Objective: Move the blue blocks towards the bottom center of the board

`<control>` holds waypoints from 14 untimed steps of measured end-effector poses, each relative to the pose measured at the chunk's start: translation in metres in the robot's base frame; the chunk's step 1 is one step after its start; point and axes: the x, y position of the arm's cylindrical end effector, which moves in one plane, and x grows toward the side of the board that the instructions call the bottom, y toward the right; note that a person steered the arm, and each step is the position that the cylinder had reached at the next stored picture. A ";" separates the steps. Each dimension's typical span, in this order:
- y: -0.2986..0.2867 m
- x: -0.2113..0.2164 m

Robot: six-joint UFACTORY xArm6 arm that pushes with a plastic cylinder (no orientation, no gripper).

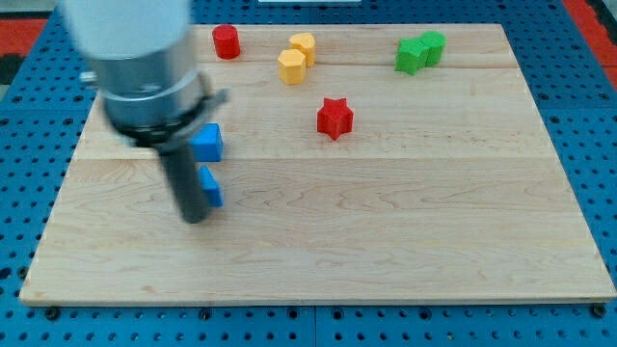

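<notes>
1. The board (405, 241) is lying under everything, and its bottom centre is sitting well down and toward the view's right from my tip (196, 218).
2. The upper blue block (207, 142), roughly a cube, is sitting above my tip, just to the view's right of the rod and partly hidden by it; its faces look nearly square to the board edges, so I am reading no long axis in it.
3. The lower blue block (211, 186) is touching or nearly touching the rod's right side just above my tip; it looks narrow, with its long axis running from the view's top to bottom, though the rod is hiding part of it.
4. My tip is a bare rod with nothing to open or close, so it is gripping nothing and only pressing sideways.
5. Likely risks:
   - pushing off-centre on the narrow block is liable to spin it and let it slip past the rod;
   - driving one block alone is liable to be leaving the other behind;
   - the red star (335, 118), well up and right of my tip, looks clear of the path.
</notes>
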 end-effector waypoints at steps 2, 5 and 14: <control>0.079 -0.020; -0.037 -0.027; 0.065 -0.055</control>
